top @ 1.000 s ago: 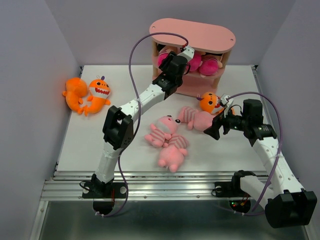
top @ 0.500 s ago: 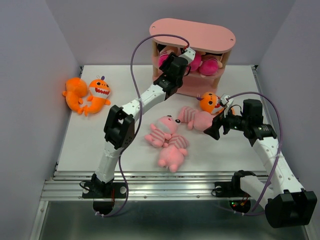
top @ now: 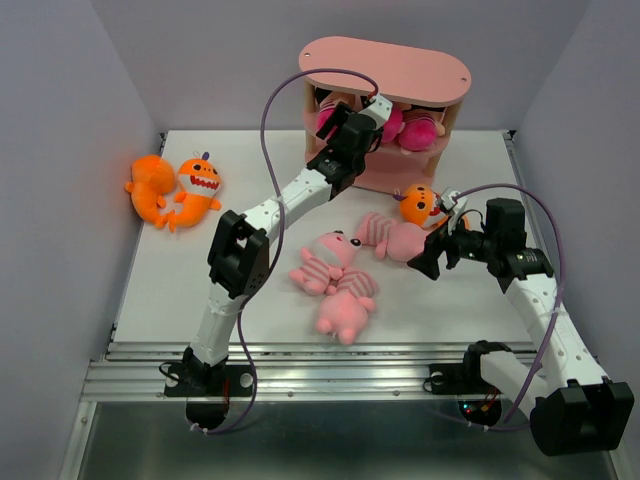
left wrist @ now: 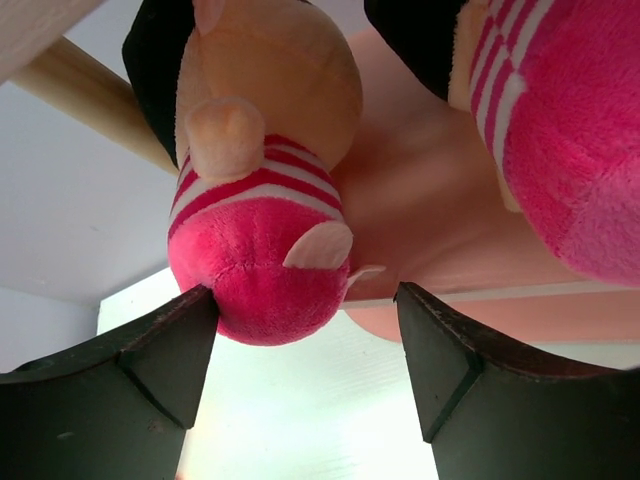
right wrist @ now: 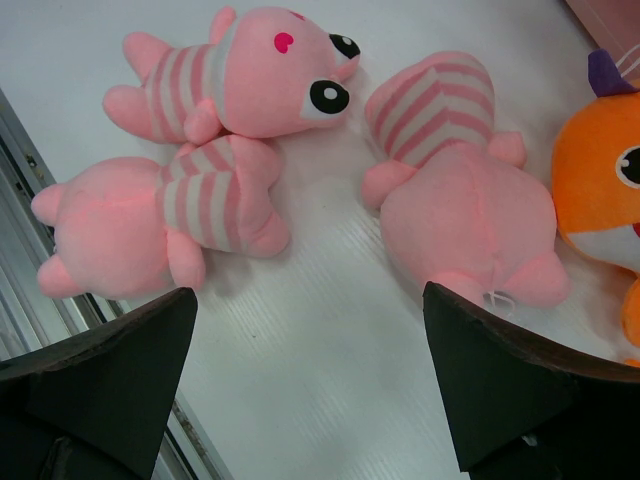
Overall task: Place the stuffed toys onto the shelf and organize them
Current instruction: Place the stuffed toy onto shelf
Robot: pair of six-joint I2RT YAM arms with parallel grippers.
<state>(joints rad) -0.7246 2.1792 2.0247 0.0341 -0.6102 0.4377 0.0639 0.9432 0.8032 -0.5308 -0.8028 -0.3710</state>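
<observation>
Straddling doll (left wrist: 262, 270), L hand (left wrist: 305, 340) spread at shelf (top: 385, 62) front.

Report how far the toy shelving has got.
Done: three magenta dolls sit inside the shelf. In hand: nothing gripped; the left pincer stands open around one doll, and the right pincer is open over the pink pigs. Left: those three pigs and three orange monsters lie on the table.

L arm (top: 290, 190) is stretched fwd, L gripper (left wrist: 305, 292) raised w/ jaws parted. R arm (top: 545, 300) is bent, R gripper (right wrist: 309, 295) tipped down, jaws spread wide.
</observation>
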